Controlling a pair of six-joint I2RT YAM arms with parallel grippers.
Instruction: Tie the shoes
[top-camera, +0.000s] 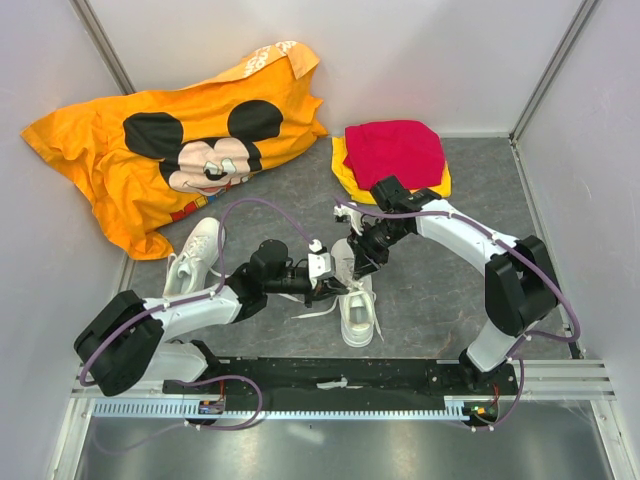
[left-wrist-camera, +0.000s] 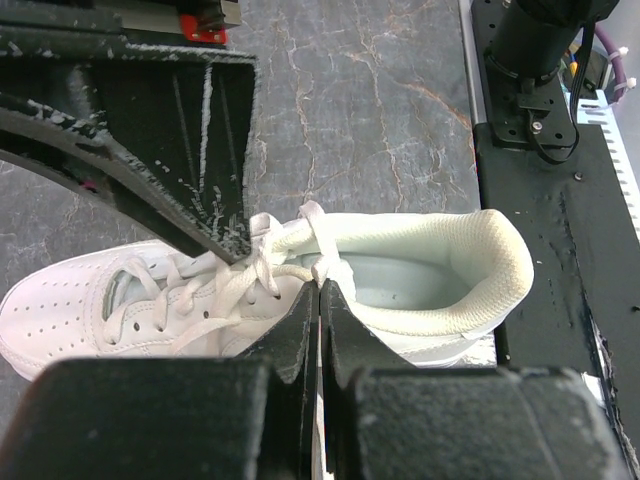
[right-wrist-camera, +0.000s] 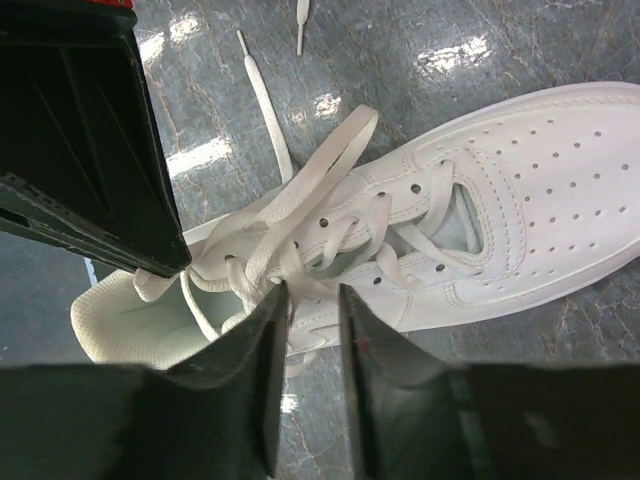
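**Two pincers meet over one white sneaker, mid-knot**

The left pincer (left-wrist-camera: 319, 292) is closed. A flat white lace (left-wrist-camera: 262, 262) runs up into its fingertips and seems pinched there, at the edge of the sneaker's collar. Directly beneath it lies the near sneaker (right-wrist-camera: 520, 220), on its sole on the table (top-camera: 440, 290), padded opening under the tips.

The right pincer (right-wrist-camera: 308, 295) hangs just beside the left one, over the top eyelets. Its jaws stand parted with a clear gap and grip nothing. Just ahead of its tips a slack loop of lace (right-wrist-camera: 340, 150) rises from the crossed lacing. Beyond that, a loose lace tail (right-wrist-camera: 262, 100) trails away across the table.

The step in hand looks like forming the knot. To do it well, the right pincer should probably close on one free strand of that loop. It should not take the crossings threaded through the eyelets, which would only drag the shoe. The left pincer would need to hold its strand taut without lifting the sneaker.

The main obstacle is crowding: each wrist view shows the other pincer's dark finger close by, so a sideways pull risks contact.

The second sneaker (top-camera: 195, 258) lies untied well to the left of the left pincer, beyond its arm. Far beyond both pincers lie an orange Mickey Mouse shirt (top-camera: 190, 140) and a red cloth (top-camera: 395, 150) on a yellow cloth (top-camera: 343, 170), all clear of the work.
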